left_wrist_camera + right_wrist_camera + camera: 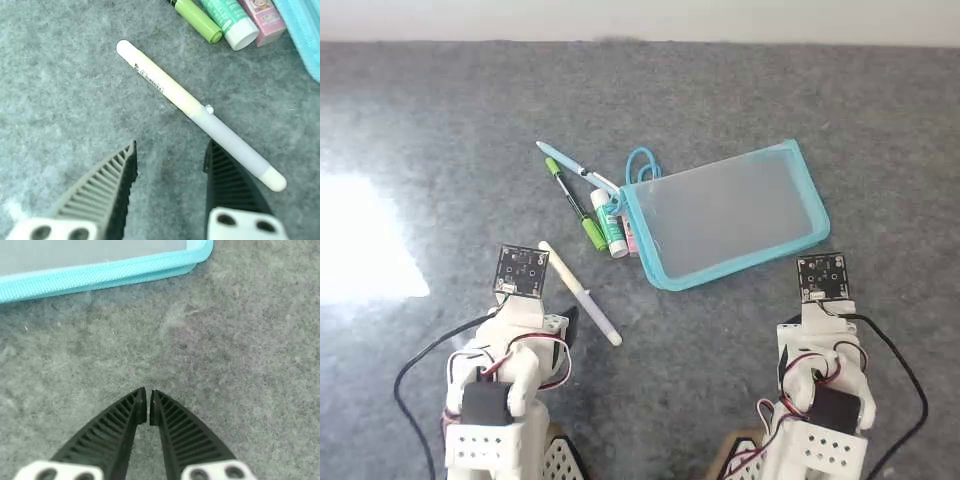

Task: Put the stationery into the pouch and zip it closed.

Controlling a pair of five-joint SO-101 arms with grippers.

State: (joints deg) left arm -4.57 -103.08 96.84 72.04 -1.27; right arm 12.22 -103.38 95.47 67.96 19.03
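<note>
Blue pouch (730, 215) lying flat on the grey table (440, 120), with pens beside it.
The left gripper (172, 150) is partly open and holds nothing. Its tips are right by the white pen (200, 112), which lies alone. The right gripper (148, 392) is almost closed and holds nothing, near the pouch's edge. A green pen (575, 203), a blue pen (575, 165), a glue stick (611, 225) and a pink eraser (631, 238) lie together just beside the pouch.

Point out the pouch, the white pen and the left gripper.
pouch (730, 212): high view, middle of its clear face.
white pen (175, 93): left wrist view, cream half of the barrel.
left gripper (172, 146): left wrist view, midway between its open fingertips.
</note>
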